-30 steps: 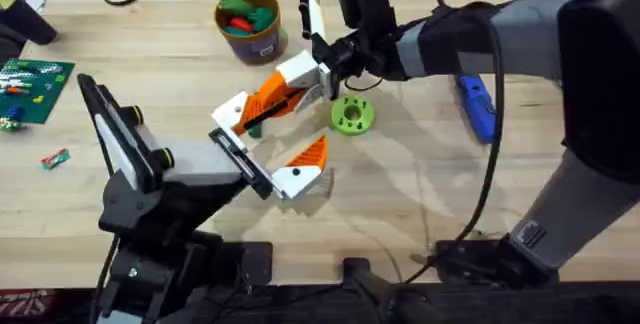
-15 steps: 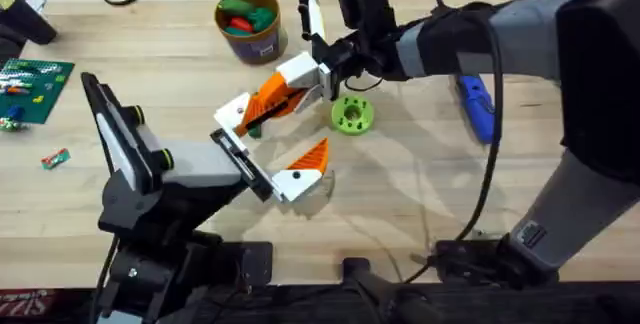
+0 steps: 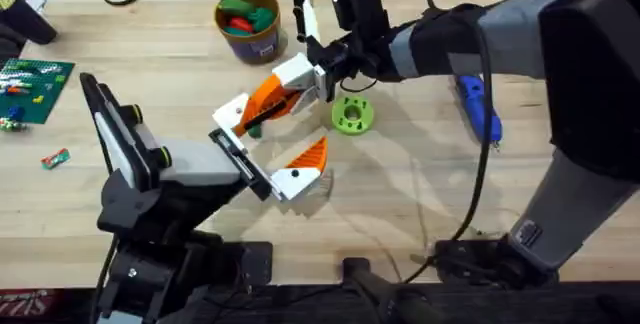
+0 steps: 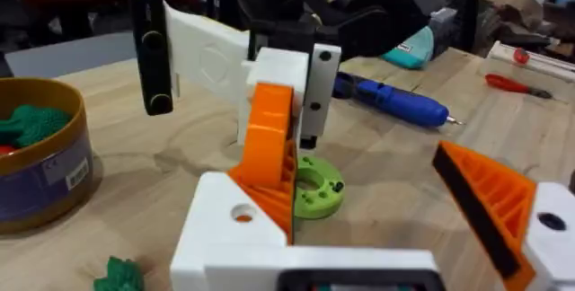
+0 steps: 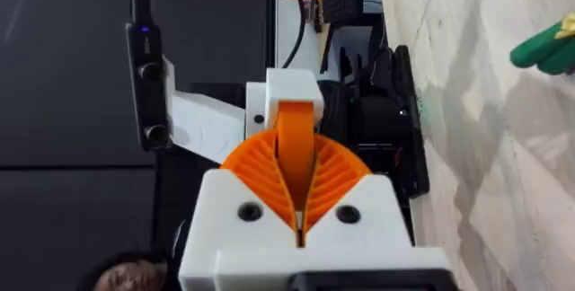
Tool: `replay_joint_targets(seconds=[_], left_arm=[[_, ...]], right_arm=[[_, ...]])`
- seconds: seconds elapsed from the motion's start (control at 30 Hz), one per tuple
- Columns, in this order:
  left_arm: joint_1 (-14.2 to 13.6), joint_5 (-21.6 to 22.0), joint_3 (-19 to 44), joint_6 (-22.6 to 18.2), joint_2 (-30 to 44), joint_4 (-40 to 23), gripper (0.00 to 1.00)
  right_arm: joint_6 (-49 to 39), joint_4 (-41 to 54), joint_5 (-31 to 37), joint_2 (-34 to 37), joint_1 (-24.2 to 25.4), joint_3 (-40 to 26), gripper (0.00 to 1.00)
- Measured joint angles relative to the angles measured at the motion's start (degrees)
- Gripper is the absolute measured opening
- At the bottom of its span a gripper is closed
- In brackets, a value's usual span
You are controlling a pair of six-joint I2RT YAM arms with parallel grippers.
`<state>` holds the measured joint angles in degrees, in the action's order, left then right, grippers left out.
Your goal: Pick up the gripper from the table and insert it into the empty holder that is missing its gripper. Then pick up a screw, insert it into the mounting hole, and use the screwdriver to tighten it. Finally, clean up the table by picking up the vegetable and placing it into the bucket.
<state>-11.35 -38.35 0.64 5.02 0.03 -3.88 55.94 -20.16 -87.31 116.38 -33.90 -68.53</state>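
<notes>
Currently, at the left of the worktop (image 3: 400,199), the holder (image 3: 240,159) is at the end of the left arm. A short orange finger (image 3: 308,156) is carried at its near end. The left end effector is released.

The gripper (image 3: 265,94) is suspended just above the holder's far end, white base nearest the bar; contact cannot be confirmed. A green vegetable piece (image 4: 117,275) is seen on the worktop below it. The bucket (image 3: 250,46) is placed near the far edge, apart from both arms.

The right end effector (image 3: 300,72) is clenched on the gripper's orange tip. A lime-green disc (image 3: 352,114) is located just beside it. The screwdriver (image 3: 478,109) is laid farther right, and bare worktop is left along the near edge.
</notes>
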Motion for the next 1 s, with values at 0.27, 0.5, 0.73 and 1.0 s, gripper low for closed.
replay_joint_targets(seconds=[0.27, 0.5, 0.73, 1.0], left_arm=[[0.07, 0.61, 0.02, -0.27, 0.00, 0.04, 0.986], [0.37, 1.11, 0.02, -0.53, 0.00, 0.08, 0.986], [0.37, 1.14, 0.02, -0.68, 0.00, 0.07, 0.986], [0.37, 1.38, 0.02, -0.67, 0.00, 0.07, 0.986]], right_arm=[[0.45, -1.66, -0.02, 0.52, -0.27, -1.06, 0.007], [0.67, -2.38, 0.00, 1.02, -0.52, -1.81, 0.007], [0.15, -2.38, 0.17, 1.01, -0.52, -1.81, 0.007], [-0.26, -2.38, 0.63, 1.02, -0.52, -1.81, 0.007]])
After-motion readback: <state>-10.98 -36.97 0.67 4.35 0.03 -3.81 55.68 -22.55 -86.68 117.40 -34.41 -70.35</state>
